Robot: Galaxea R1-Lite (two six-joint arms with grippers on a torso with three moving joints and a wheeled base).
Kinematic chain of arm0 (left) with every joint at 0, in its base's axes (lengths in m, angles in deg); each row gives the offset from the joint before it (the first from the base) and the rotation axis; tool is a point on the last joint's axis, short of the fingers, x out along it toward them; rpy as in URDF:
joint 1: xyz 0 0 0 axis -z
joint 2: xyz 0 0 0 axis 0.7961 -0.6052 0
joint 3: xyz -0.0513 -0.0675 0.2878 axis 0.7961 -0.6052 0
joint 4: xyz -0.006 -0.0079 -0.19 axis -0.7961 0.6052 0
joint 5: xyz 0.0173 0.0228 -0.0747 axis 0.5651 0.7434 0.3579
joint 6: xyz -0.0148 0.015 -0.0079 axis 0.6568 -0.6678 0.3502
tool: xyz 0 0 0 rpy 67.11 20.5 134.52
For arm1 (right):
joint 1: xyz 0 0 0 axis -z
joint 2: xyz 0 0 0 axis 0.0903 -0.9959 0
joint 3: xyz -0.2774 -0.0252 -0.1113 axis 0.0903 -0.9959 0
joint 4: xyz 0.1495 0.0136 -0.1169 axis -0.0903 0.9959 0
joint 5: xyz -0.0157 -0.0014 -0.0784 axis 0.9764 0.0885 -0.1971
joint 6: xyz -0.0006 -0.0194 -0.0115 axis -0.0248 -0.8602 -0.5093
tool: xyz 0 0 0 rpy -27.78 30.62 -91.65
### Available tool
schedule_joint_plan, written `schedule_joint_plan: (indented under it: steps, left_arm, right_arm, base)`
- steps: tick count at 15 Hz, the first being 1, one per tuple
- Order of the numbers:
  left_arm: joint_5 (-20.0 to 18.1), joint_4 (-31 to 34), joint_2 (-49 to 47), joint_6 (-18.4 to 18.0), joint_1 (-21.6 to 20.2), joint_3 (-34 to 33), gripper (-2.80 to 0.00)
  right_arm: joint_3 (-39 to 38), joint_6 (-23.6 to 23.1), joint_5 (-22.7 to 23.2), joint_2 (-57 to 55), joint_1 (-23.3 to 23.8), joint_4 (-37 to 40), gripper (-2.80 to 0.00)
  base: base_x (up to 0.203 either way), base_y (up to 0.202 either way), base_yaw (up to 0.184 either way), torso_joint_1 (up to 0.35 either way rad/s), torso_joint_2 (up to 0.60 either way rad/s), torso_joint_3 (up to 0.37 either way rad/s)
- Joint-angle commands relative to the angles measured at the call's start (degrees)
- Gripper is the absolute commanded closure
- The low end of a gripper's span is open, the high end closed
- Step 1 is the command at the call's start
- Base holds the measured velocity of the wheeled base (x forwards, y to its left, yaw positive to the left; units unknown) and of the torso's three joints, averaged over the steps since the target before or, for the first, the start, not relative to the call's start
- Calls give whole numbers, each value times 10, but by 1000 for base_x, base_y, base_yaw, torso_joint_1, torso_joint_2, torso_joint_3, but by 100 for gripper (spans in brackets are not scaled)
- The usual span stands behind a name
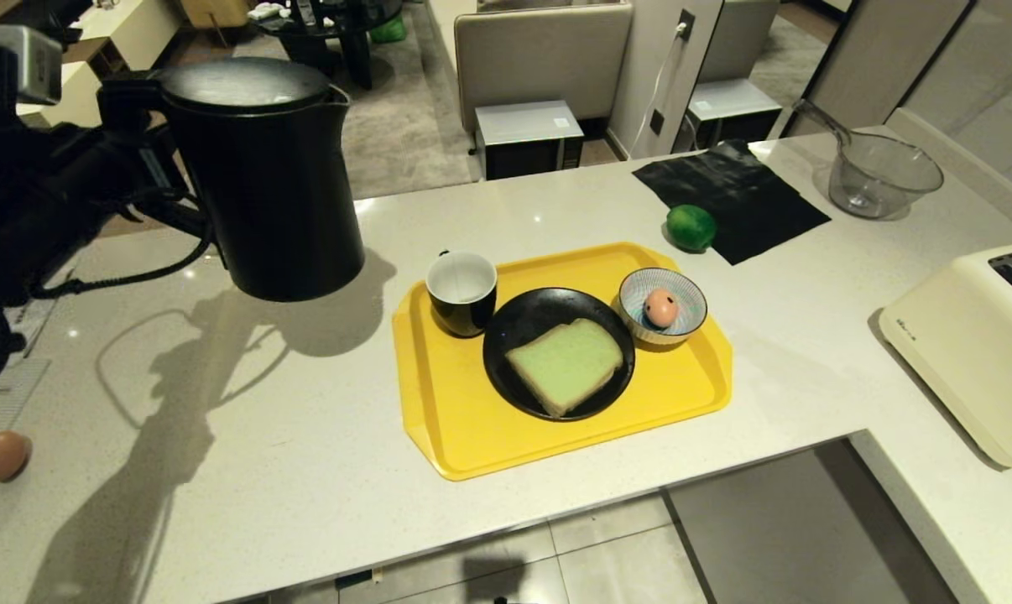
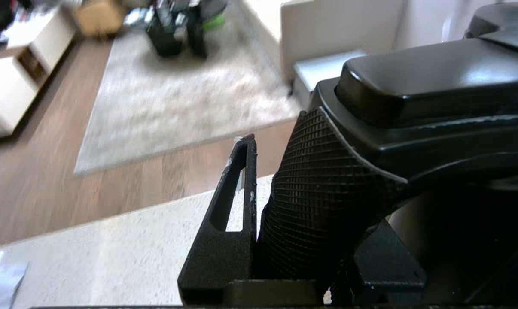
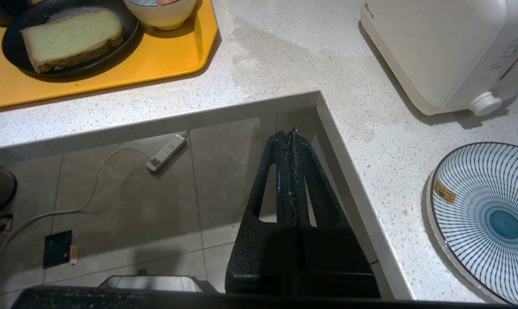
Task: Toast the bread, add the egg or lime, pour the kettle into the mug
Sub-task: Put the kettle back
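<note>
Left pincer (image 2: 259, 214) clamped on handle of kettle (image 1: 263, 180), textured grip wedged between fingers per left wrist view. Kettle at about 10 o'clock from tray (image 1: 456, 436), seemingly lifted clear of counter (image 1: 263, 470); contact with surface not certain.

Risks, judged:
- Grip sits on side handle only, load off-centre; could swing or twist in fingers on tilt.
- Spout not yet over mug (image 1: 462, 292); early tilt would spill on counter or tray.
- Mug small, kettle tall and wide; fast pour could overshoot onto bread (image 1: 566, 362) on black plate (image 1: 514, 327), just at mug's 4 o'clock.
- Body of kettle could knock mug on approach.

Egg (image 1: 660, 307) in striped bowl (image 1: 640, 295) at tray's 2 o'clock. Lime (image 1: 691, 226) beyond, beside black cloth (image 1: 741, 201).

Pose: left arm reaching from 9 o'clock, wrist roughly level behind handle. Right pincer (image 3: 291, 141) fingers pressed together, empty, parked low off counter edge near toaster (image 3: 435, 51).
</note>
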Motion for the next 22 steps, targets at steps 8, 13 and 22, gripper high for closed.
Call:
schedule_joint_plan:
  steps: [8, 13, 22]
  left_arm:
    - [-133, -184, -135, 1, -103, -95, 0]
    - [-136, -186, -182, 2, -109, -83, 0]
    - [-134, -186, -209, 0, -128, -28, 0]
  right_arm:
    - [-15, -1, 0, -1, 1, 0, 0]
    - [-16, -3, 2, -1, 0, 0, 0]
    - [-16, -3, 3, -1, 0, 0, 0]
  base:
    - [0, 0, 0, 0, 0, 0]
    - [0, 0, 0, 0, 0, 0]
    - [0, 0, 0, 0, 0, 0]
